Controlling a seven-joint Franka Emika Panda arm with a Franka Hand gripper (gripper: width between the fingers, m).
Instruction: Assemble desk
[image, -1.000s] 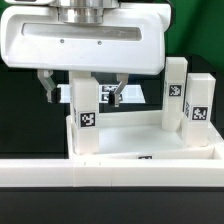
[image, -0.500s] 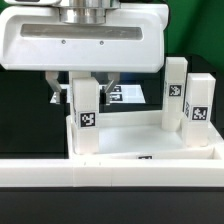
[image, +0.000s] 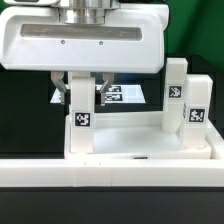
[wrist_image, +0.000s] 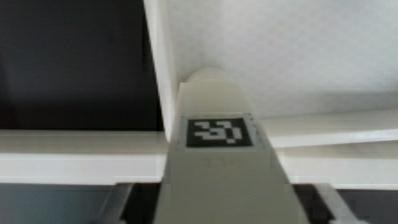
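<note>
**A:** Exterior view first. The gripper is down over one leg standing at the tabletop's corner toward the exterior view's left. Fingers flank its upper end on both sides, pressed against it as far as I can see. I'd call that narrowed onto the leg, holding it.

**B:** Is the leg upright?

**A:** Near enough, perhaps leaning a touch. Its foot is at the tabletop's corner; whether it is seated in a socket, I can't tell. Two more legs stand at separate corners, far and near, on the exterior view's right. The marker board lies behind on the dark table. The long white bar crosses the foreground and hides the tabletop's near edge.

**B:** Step in hand, by your reckoning?

**A:** Taking hold of this leg to fit it to its corner. Next move probably wants a steady grip, the leg kept plumb over the socket, then pressing or turning it home. A tilt could jam it.

**B:** Wrist view?

**A:** Looks straight down the leg, its tag facing the camera, the tabletop's rim and white floor beyond. The fingertips show at the view's bottom edge, on both sides of the leg. It does show the leg meeting the corner where two rims join, which the exterior view blocks. The exterior view alone shows the other legs; both views show the fingers.
</note>
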